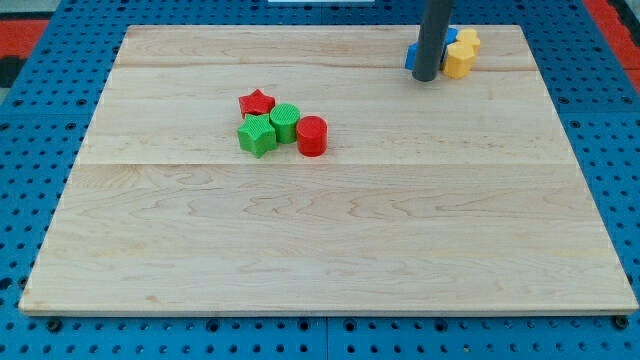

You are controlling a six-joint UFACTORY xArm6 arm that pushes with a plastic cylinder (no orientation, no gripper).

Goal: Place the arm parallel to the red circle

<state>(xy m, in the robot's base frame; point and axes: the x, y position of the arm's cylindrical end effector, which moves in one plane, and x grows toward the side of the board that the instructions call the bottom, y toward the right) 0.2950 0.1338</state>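
Note:
The red circle (312, 135) stands on the wooden board (330, 250), left of the middle, at the right end of a tight cluster. A green circle (285, 122) touches it on its left, with a green star (257, 135) and a red star (257, 103) beside that. My tip (425, 77) rests on the board near the view's top right, well to the right of and above the red circle. It stands just in front of a blue block (411, 55) partly hidden behind the rod, and left of two yellow blocks (460, 58).
The board lies on a blue pegboard surface (40, 150). Its top edge runs close behind the blue and yellow blocks.

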